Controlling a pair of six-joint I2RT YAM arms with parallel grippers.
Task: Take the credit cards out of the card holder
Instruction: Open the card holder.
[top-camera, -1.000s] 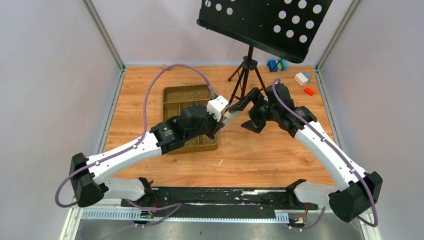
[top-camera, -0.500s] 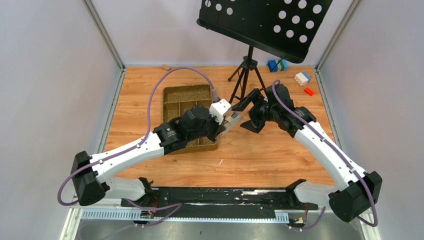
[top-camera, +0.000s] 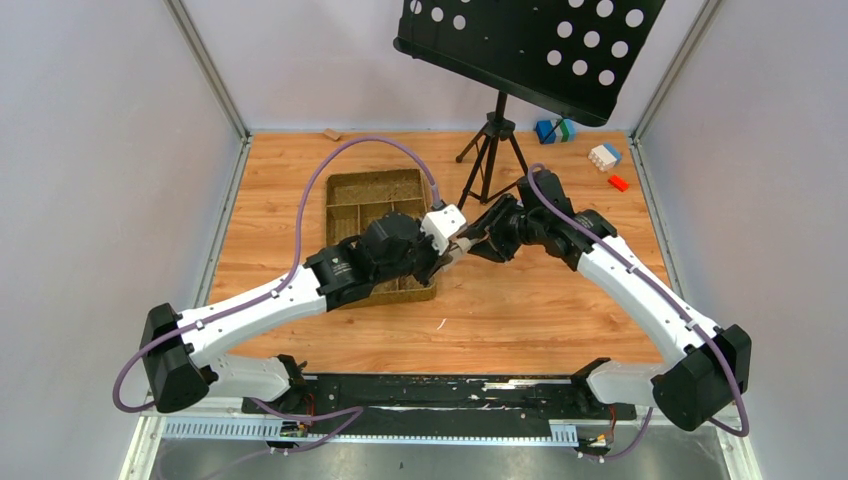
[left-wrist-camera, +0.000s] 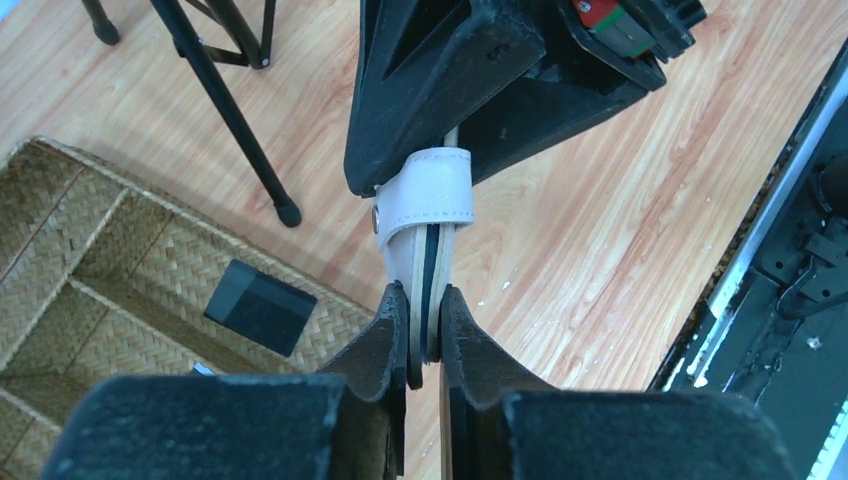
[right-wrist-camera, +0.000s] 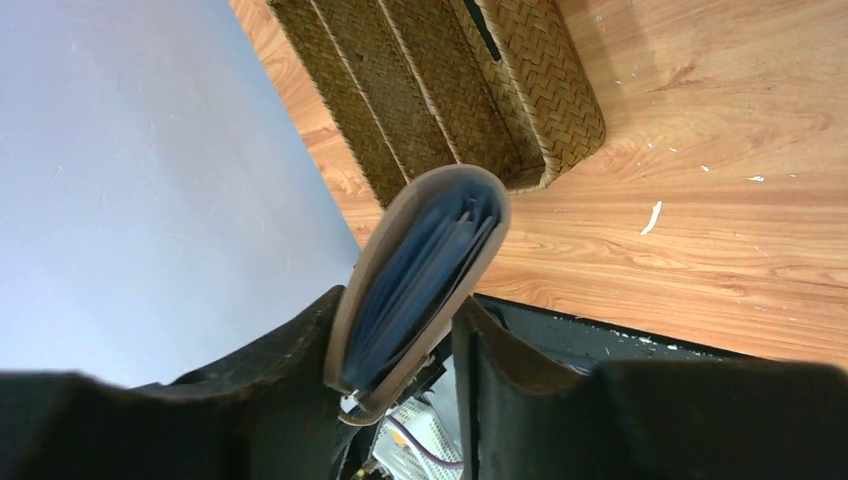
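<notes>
The cream card holder (top-camera: 458, 247) hangs above the table between my two grippers. My left gripper (left-wrist-camera: 425, 330) is shut on one edge of the card holder (left-wrist-camera: 432, 200), whose tab wraps over the far end. The black fingers (left-wrist-camera: 440, 90) of my right gripper (top-camera: 478, 240) are closing round that far end. In the right wrist view, the card holder (right-wrist-camera: 420, 270) stands between the jaws of my right gripper (right-wrist-camera: 400, 300), blue lining and card edges showing. A black card (left-wrist-camera: 258, 307) lies in the woven tray (left-wrist-camera: 60, 230).
The woven tray (top-camera: 360, 190) sits left of centre, partly under my left arm. A black music stand's tripod (top-camera: 495, 140) stands behind the grippers, with one leg (left-wrist-camera: 230, 110) close by. Toy bricks (top-camera: 604, 155) lie at the back right. A black rail (top-camera: 440, 395) runs along the near edge.
My right gripper has narrowed its jaws round the holder. My left gripper has kept hold of the holder.
</notes>
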